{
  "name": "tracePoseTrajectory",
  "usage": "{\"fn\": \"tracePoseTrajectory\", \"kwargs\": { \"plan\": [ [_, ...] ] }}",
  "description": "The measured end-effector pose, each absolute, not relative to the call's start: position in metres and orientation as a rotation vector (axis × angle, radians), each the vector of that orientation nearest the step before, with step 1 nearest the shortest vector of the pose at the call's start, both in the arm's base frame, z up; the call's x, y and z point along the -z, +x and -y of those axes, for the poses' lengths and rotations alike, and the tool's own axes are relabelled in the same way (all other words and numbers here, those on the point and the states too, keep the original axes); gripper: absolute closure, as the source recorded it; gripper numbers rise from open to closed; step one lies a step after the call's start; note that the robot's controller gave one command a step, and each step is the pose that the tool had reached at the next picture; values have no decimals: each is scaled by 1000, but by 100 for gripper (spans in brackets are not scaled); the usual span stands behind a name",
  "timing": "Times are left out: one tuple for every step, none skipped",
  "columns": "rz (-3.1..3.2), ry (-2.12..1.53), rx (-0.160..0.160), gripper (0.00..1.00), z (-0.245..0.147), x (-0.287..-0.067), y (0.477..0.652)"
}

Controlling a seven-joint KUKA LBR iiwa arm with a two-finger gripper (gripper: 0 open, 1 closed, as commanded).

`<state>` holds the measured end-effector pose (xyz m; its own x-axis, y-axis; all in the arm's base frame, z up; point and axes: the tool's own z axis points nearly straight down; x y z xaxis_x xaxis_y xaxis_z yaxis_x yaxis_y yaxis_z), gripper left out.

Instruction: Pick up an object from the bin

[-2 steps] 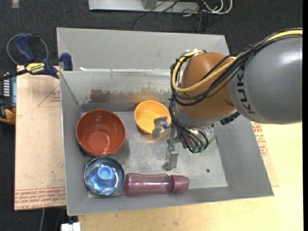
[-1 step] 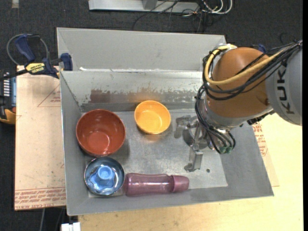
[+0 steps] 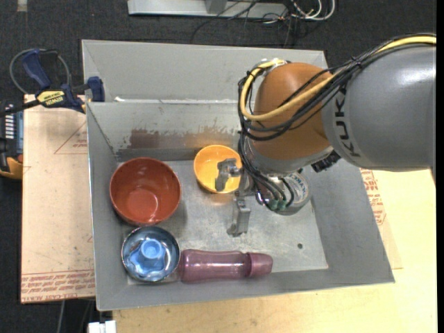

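Straddles the rim of the small yellow bowl (image 3: pixel 208 164) by the bin's (image 3: pixel 309 238) back wall, hand (image 3: pixel 233 198) spread wide; looks light, stiff and slick, best pinched across that thin rim.

Black "KUKA" lettering on the grey arm (image 3: pixel 393 106), nothing else legible

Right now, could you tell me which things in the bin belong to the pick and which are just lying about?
In the job: gripper, open across the rim of the yellow bowl; grey bin.
Lying about: red bowl; small blue bowl; mauve bottle on its side.
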<state>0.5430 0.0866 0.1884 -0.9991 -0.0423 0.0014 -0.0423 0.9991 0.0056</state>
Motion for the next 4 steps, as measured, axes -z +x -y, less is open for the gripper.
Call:
{"fn": "tracePoseTrajectory", "kwargs": {
  "plan": [
    [3147, 64, 0, 0, -35, -213, 497],
    [3144, -4, 12, 0, -88, -204, 543],
    [3144, -10, 1, 0, -43, -171, 511],
    [3153, 63, 12, 100, -35, -210, 590]
  ]
}}
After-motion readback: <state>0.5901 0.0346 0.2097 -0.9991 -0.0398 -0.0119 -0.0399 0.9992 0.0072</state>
